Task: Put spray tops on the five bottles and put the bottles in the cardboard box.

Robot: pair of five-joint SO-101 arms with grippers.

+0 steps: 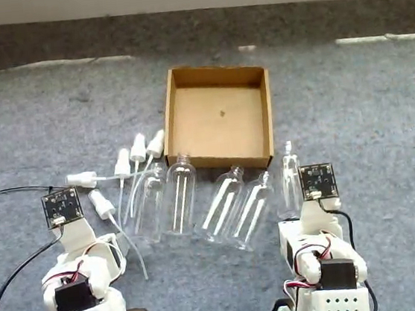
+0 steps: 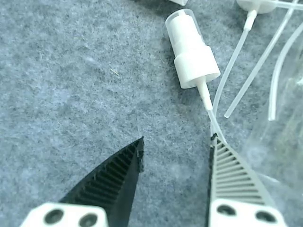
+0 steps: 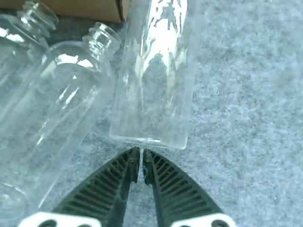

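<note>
Grey felt (image 1: 382, 105) covers the table. Far left: white spray tops (image 1: 122, 163) lie loose, dip tubes trailing. Left gripper (image 2: 177, 142) is partly open and empty, with the nearest spray top (image 2: 191, 52) just ahead, its tube running to the pale finger's tip. Centre: five clear bottles (image 1: 180, 196) lie side by side, necks toward the cardboard box (image 1: 217, 72) just behind. Right: right gripper (image 3: 141, 153) is pressed nearly together, holding nothing, at the rightmost bottle (image 3: 156, 71)'s base.
</note>
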